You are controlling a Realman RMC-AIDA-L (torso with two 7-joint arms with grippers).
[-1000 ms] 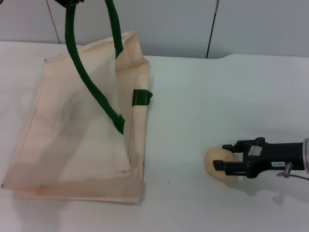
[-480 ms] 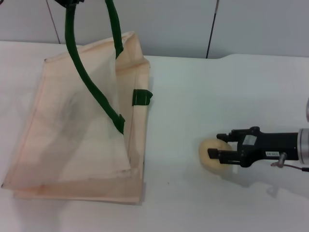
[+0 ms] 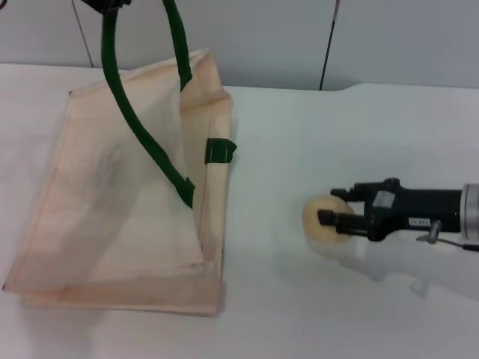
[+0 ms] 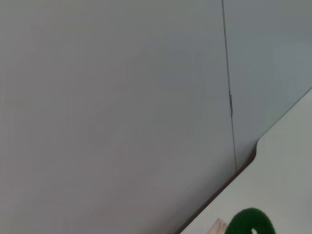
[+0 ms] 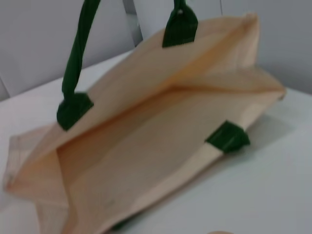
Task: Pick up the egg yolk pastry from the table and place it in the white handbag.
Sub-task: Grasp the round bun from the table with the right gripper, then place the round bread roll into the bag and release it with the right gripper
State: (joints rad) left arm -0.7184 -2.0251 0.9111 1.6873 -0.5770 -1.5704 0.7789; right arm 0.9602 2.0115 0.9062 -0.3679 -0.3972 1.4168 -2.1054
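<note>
The egg yolk pastry (image 3: 313, 218), a small pale tan ball, is held just above the table between the part-open jaws of my right gripper (image 3: 331, 206); its shadow lies on the table below. The white handbag (image 3: 120, 209) lies to the left, its mouth facing the pastry. My left gripper (image 3: 105, 4) at the top edge holds one green handle (image 3: 135, 120) up, so the mouth gapes. The right wrist view looks straight into the open handbag (image 5: 146, 146), with a sliver of the pastry (image 5: 219, 232) at the edge. The left wrist view shows only a bit of green handle (image 4: 249, 222).
The white table (image 3: 299, 134) runs between the bag and the pastry. A grey panelled wall (image 3: 374, 37) stands behind the table's far edge. A small green tab (image 3: 220, 149) sticks out of the bag's side.
My right gripper has carried the pastry left toward the handbag and slightly upward in the view. The bag and the left arm have stayed still.
</note>
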